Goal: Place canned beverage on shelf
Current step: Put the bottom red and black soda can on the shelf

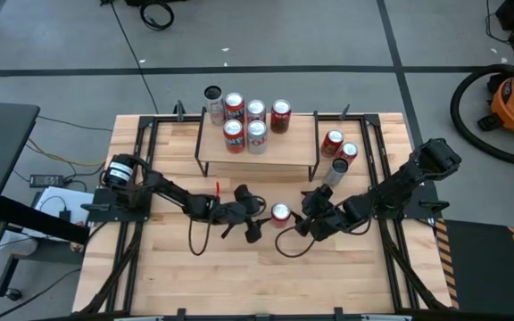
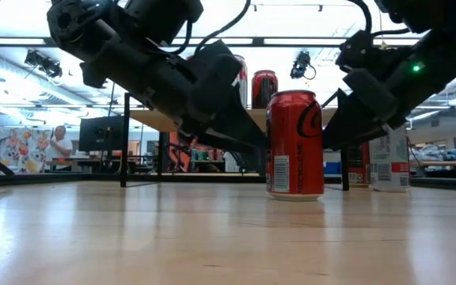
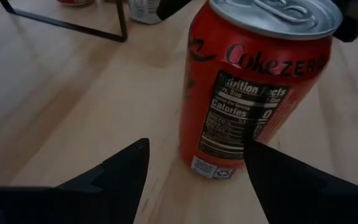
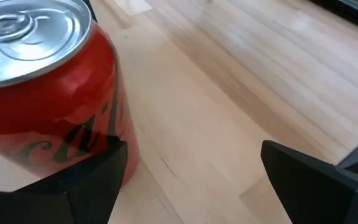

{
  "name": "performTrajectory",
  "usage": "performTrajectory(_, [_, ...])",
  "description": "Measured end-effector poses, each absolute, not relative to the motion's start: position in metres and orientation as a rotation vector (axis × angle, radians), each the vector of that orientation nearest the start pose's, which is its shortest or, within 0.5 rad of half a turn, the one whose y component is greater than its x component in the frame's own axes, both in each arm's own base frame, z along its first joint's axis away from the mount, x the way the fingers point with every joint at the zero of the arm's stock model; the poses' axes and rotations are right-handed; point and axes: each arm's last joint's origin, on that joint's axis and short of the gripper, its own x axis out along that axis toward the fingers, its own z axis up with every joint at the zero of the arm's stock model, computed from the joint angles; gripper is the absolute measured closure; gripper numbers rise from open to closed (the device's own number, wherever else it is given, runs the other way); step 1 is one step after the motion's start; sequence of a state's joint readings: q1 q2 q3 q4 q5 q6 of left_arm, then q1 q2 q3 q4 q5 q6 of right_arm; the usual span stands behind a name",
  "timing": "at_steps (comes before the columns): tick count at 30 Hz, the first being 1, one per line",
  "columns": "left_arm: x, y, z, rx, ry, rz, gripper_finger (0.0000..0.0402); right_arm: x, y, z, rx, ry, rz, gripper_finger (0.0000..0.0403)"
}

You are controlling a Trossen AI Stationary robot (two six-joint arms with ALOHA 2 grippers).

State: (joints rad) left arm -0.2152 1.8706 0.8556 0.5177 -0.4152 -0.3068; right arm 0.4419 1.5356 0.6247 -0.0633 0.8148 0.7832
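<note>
One upright red Coke Zero can (image 1: 280, 213) on tabletop (image 1: 346, 276), flanked by open, empty left gripper (image 1: 255, 217) and right gripper (image 1: 303, 220); six cans on shelf (image 1: 298, 143).

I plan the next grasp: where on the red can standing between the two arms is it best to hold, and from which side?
Grip the red can at mid-height of its round wall, across its width. It stands upright on the table, so come level from the side. The open left tool already faces it.
</note>
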Motion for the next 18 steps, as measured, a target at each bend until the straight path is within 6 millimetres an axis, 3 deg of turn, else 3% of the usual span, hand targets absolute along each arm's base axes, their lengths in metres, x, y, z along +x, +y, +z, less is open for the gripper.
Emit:
performTrajectory(11, [0.357, -0.06, 0.138, -0.128, 0.39, 0.381, 0.0127, 0.242, 0.101, 0.138, 0.233, 0.655, -0.479, 0.0021])
performTrajectory(18, [0.354, -0.059, 0.133, -0.082, 0.452, 0.384, 0.0127, 0.238, 0.107, 0.136, 0.227, 0.688, -0.448, 0.0021])
